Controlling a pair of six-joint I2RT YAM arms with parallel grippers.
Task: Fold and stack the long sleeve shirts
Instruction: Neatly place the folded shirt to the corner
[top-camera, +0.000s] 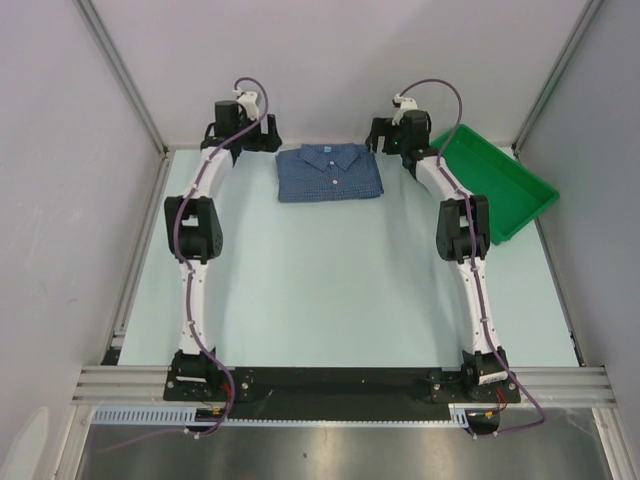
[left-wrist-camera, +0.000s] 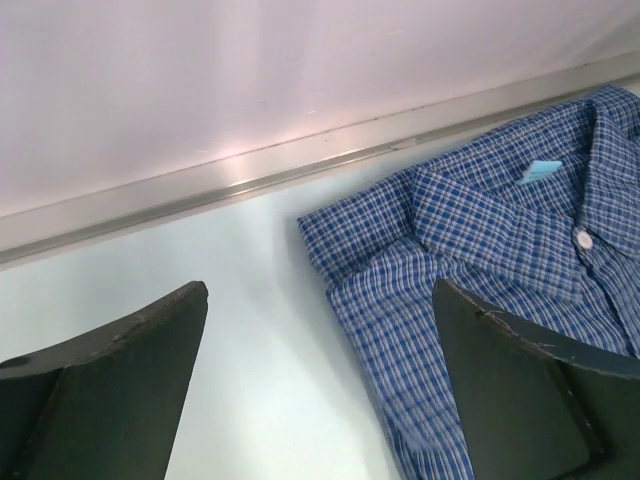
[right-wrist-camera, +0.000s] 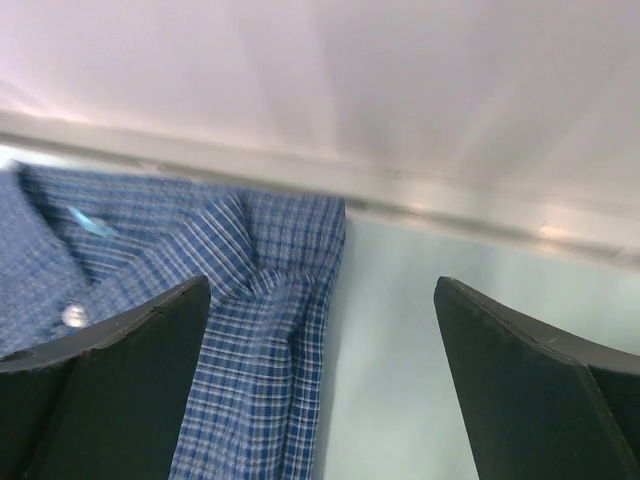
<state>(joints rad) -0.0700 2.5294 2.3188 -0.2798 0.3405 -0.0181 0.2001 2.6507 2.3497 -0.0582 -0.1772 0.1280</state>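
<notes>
One long sleeve shirt (top-camera: 330, 173), blue with a fine white check, lies folded into a flat rectangle at the far middle of the table, collar toward the back wall. My left gripper (top-camera: 262, 137) is open and empty just left of the shirt's far left corner. In the left wrist view the shirt (left-wrist-camera: 480, 260) lies between and beyond the dark fingers (left-wrist-camera: 110, 380). My right gripper (top-camera: 385, 137) is open and empty just right of the shirt's far right corner. In the right wrist view the shirt's edge (right-wrist-camera: 260, 340) runs past the left finger (right-wrist-camera: 100, 390).
A green plastic tray (top-camera: 495, 185) stands tilted at the far right, beside the right arm. The back wall and its metal rail (left-wrist-camera: 300, 170) run close behind the shirt. Side walls close in the table on both sides.
</notes>
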